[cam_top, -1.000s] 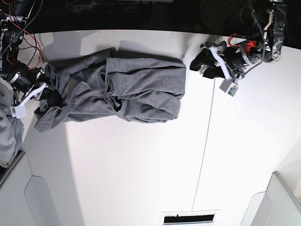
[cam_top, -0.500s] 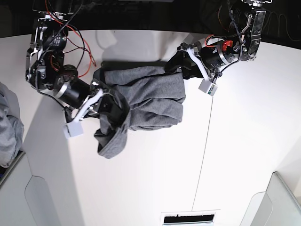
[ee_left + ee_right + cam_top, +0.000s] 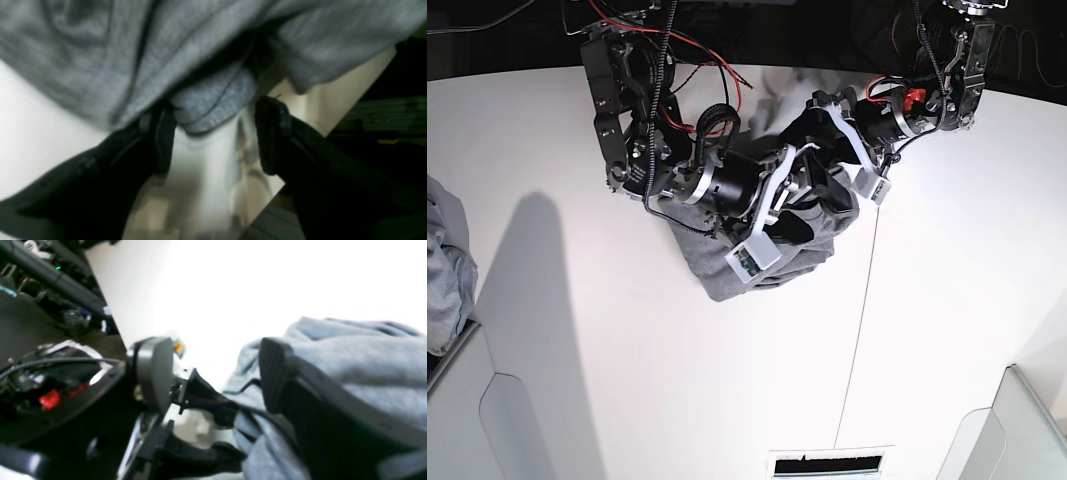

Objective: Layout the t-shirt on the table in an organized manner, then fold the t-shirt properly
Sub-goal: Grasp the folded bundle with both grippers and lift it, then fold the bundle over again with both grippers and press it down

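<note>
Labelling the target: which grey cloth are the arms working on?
The darker heather-grey t-shirt, bunched up at the table's far middle. The paler bundle lies apart at the base view's left edge.

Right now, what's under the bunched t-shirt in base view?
Only the white table shows around the t-shirt. Both arms overlap the heap from above, hiding most of it; anything beneath the cloth is covered and cannot be seen.

Both arms are black metal with silver cylindrical joints, looped in red and black cables. Each wrist carries a small white camera box, and the black fingers (image 3: 270, 133) have ribbed pads.
</note>
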